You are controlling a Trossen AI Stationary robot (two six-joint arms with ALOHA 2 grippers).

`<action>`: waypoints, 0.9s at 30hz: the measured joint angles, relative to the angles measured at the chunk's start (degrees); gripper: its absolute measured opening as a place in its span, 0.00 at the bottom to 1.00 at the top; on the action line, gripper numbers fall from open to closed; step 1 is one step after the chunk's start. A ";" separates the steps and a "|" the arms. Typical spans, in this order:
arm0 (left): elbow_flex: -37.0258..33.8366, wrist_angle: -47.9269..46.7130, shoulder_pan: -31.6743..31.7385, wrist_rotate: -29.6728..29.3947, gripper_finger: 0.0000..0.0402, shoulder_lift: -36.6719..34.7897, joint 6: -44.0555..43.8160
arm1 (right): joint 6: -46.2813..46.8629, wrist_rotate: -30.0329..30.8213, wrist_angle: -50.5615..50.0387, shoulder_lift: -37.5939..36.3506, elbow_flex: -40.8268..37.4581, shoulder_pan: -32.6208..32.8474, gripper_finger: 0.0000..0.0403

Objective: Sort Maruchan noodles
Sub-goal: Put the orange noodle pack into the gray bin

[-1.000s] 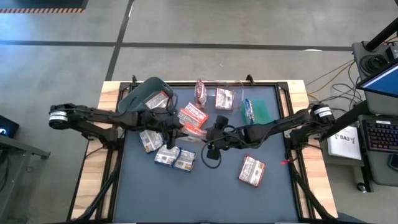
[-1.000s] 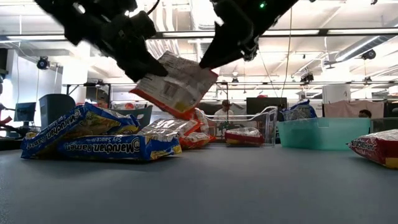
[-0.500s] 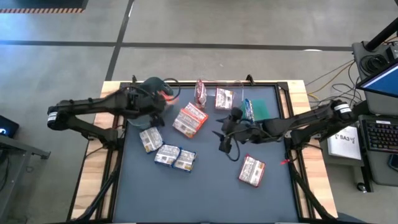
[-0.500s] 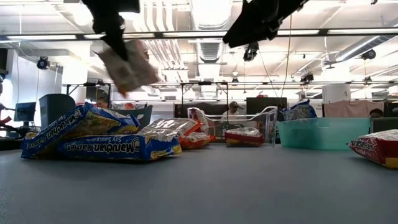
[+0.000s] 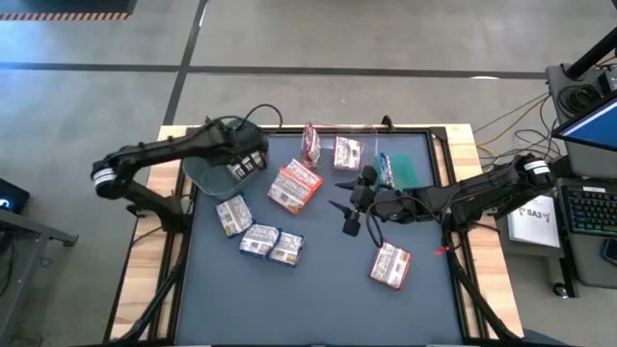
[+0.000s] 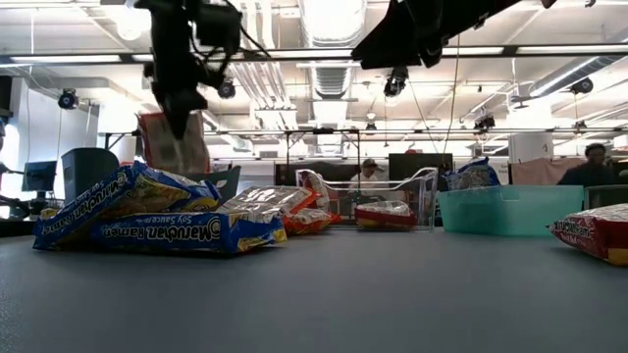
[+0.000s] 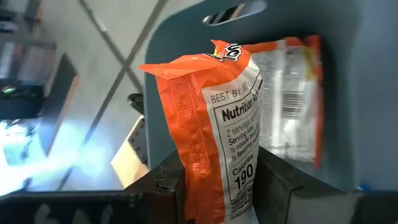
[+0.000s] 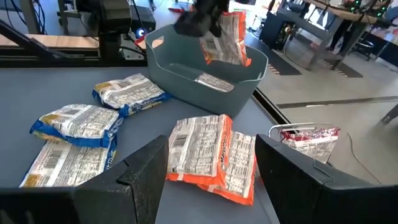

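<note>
**Orange packet reaches the grey bin**

Our orange-red packet (image 7: 219, 124), pinched in the left gripper (image 7: 217, 180), now hangs over the grey bin (image 5: 198, 173) after leaving the pile; release comes next. Right gripper (image 5: 349, 214) waits empty, jaws spread, above mid-table

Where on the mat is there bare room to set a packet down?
The near strip of the mat is bare, in front of the blue packets and the lone maroon packet. Crowded: the far edge, with the grey bin, orange packets, clear bin and green bin.
</note>
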 joint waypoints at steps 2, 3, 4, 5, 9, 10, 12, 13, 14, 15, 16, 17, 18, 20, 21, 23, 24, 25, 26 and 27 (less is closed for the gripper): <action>0.00 0.74 0.36 -1.25 0.27 2.36 0.13 | 0.17 -0.02 -0.03 0.00 -0.18 0.00 0.57; 0.00 1.05 0.39 -1.77 0.27 3.46 0.18 | 0.18 -0.02 0.04 0.00 -0.20 0.00 0.57; 0.00 1.15 0.49 -2.19 0.27 4.42 0.25 | 0.31 -0.02 0.17 0.04 -0.24 0.00 0.57; 0.00 0.95 0.55 -2.59 0.27 5.37 0.29 | 0.61 0.00 0.19 0.16 -0.27 0.00 0.57; -0.02 0.96 0.56 -2.81 0.29 8.85 0.22 | 0.80 0.00 0.32 0.63 -0.38 0.00 0.57; -0.02 0.96 0.56 -2.85 0.30 9.54 0.22 | 0.94 -0.04 0.38 0.75 -0.38 0.00 0.57; -0.02 0.96 0.56 -2.85 0.30 10.71 0.20 | 1.28 -0.07 0.00 0.85 -0.38 0.00 0.57; -0.02 0.99 0.56 -2.83 0.31 11.26 0.20 | 1.59 -0.08 0.11 0.99 -0.38 0.00 0.57; -0.02 1.02 0.56 -2.83 0.31 11.79 0.16 | 1.94 -0.05 0.34 1.15 -0.35 0.00 0.57; -0.02 1.17 0.56 -2.81 0.31 12.21 0.02 | 2.26 -0.07 0.26 1.23 -0.35 0.00 0.57; -0.02 1.44 0.56 -2.80 0.31 12.51 -0.23 | 2.29 -0.08 0.01 1.28 -0.38 0.00 0.57; -0.02 1.62 0.56 -2.83 0.31 12.84 -0.35 | 2.35 -0.11 -0.01 1.33 -0.38 0.00 0.57; -0.02 1.68 0.56 -2.81 0.31 13.07 -0.37 | 2.64 -0.09 0.16 1.52 -0.38 0.00 0.57; -0.02 1.84 0.56 -2.81 0.31 13.58 -0.34 | 2.82 -0.11 0.17 1.76 -0.35 0.00 0.57; -0.02 1.87 0.56 -2.81 0.31 13.67 -0.33 | 2.87 -0.13 0.07 1.88 -0.35 0.00 0.57; -0.02 1.87 0.56 -2.81 0.31 13.83 -0.33 | 3.15 -0.11 0.23 2.24 -0.35 0.00 0.57; -0.02 1.90 0.56 -2.74 0.31 13.85 -0.33 | 3.35 -0.13 0.30 2.34 -0.35 0.00 0.57; -0.02 1.91 0.56 -2.46 0.31 13.86 -0.31 | 3.69 -0.13 0.15 2.45 -0.35 0.00 0.57; -0.02 1.99 0.56 -2.02 0.32 13.86 -0.31 | 3.78 -0.13 0.26 2.65 -0.35 0.00 0.57; -0.02 2.05 0.56 -1.53 0.32 13.83 -0.30 | 3.84 -0.15 0.42 2.75 -0.35 0.00 0.57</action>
